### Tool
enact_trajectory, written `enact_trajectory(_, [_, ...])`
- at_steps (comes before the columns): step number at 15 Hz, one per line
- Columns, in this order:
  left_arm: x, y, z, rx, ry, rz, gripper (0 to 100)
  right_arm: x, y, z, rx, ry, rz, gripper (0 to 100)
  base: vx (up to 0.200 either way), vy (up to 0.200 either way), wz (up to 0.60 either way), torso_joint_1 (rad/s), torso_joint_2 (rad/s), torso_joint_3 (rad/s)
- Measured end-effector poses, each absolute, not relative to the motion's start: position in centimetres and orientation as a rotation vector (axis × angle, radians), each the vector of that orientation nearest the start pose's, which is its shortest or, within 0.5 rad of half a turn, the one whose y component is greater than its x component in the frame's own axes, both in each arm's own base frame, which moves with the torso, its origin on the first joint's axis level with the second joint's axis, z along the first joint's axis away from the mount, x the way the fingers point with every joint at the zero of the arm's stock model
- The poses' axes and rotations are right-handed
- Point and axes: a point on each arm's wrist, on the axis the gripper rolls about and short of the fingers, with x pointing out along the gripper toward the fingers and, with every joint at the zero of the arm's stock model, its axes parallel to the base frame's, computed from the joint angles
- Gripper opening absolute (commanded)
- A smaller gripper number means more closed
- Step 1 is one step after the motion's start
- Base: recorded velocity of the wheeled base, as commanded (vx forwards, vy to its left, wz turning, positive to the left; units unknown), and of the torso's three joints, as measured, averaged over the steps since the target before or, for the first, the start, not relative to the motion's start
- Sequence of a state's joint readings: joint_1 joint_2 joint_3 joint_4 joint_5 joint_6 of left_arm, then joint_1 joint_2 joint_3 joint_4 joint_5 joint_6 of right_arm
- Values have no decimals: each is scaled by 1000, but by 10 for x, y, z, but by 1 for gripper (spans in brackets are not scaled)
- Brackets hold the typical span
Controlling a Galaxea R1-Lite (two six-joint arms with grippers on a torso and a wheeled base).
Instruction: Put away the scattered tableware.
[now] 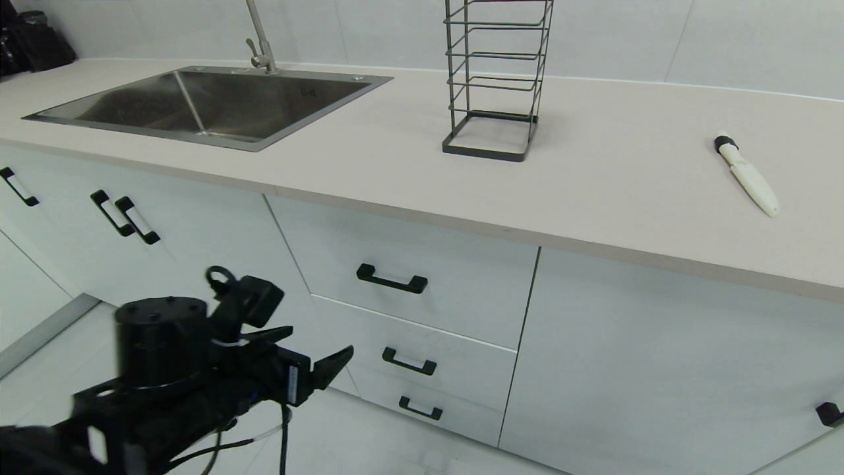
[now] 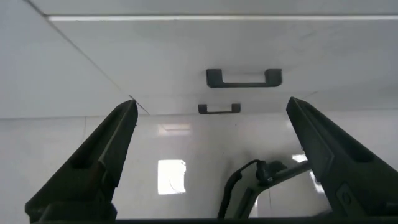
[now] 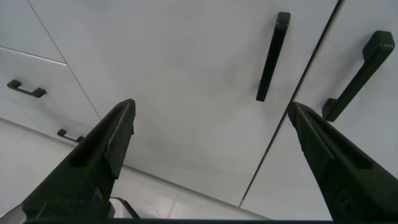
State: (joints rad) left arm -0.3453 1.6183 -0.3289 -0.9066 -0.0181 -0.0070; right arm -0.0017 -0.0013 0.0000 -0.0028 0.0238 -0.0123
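A cream-handled utensil with a black tip [image 1: 746, 175] lies on the countertop [image 1: 626, 132] at the right, far from both arms. An empty black wire rack [image 1: 484, 153] stands upright near the counter's middle. My left gripper [image 1: 323, 346] hangs low in front of the drawers, below counter height, open and holding nothing. In the left wrist view this left gripper [image 2: 211, 106] points at the lower drawer handles [image 2: 244, 77]. My right gripper [image 3: 210, 106] is open and empty, facing white cabinet doors with black handles [image 3: 273, 57].
A steel sink [image 1: 323, 114] with a faucet [image 1: 260, 39] is set into the counter at the left. Below the counter, a stack of three drawers has black handles [image 1: 391, 280]. Cabinet doors flank them. A pale tiled floor lies underneath.
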Motion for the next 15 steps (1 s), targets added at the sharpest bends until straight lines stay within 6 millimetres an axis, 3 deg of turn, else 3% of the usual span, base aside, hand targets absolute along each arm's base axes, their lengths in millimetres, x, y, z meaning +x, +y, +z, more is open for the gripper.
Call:
enact_trajectory(3, [160, -53, 145, 35, 231, -334, 100, -23, 1, 76, -12, -4, 21, 100, 0, 0, -600, 1, 2, 1])
enact_trajectory(6, [105, -24, 157, 38, 56, -255, 100, -23, 1, 76, -12, -4, 22, 100, 0, 0, -600, -4, -1, 4])
enact_trajectory(11, [36, -5, 131, 92, 9, -180, 100, -23, 1, 76, -12, -4, 21, 100, 0, 0, 0, 0, 0, 0])
enact_trajectory(15, [0, -3, 97, 112, 74, -177, 100, -23, 1, 76, -12, -4, 21, 100, 0, 0, 0, 0, 0, 0])
